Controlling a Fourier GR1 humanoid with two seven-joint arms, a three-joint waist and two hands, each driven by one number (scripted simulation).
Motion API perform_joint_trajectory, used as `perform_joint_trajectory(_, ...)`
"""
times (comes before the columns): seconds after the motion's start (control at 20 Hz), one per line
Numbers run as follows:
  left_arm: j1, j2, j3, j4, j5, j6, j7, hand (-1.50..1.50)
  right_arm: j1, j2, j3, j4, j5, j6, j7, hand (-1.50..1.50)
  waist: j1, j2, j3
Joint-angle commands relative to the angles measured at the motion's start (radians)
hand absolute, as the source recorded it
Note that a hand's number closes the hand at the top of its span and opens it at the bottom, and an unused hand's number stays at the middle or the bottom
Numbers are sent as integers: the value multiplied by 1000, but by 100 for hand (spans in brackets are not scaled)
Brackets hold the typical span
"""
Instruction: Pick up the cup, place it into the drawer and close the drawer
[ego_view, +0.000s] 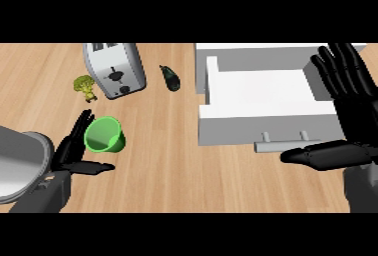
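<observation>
No brand, label or writing can be read on anything in the head view. The cup (105, 134) is seen lying on its side on the wooden counter (177, 170), its open mouth turned toward the upper left. It is bright green, smooth and plain, with a lighter rim and a darker inside. The left hand (74, 147) is placed just beside the cup's left edge, fingers held straight and pointing up the view, thumb stretched out to the right below the cup; the fingers seem to touch the rim, though contact cannot be made out for certain. Nothing is held by it.

The right hand (343, 107) is shown wide open at the view's right, fingers straight and upward, thumb spread left over the front of the drawer (255, 95). The drawer is white, pulled open, with a grey handle (284, 145) at its front, and it lies well apart from the cup. A silver toaster (113, 70), a broccoli floret (86, 86) and a dark eggplant (170, 78) are set beyond the cup.
</observation>
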Motion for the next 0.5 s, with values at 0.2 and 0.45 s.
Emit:
perform_joint_trajectory(0.2,-18,-26,0,29,-15,-23,-109,-150,47,1,19,-63,-7,17,17,-150,-14,1,-1)
perform_joint_trajectory(0.45,19,-36,-12,35,-28,-73,-162,-150,51,-10,-13,-23,-19,27,-12,-150,-5,1,0)
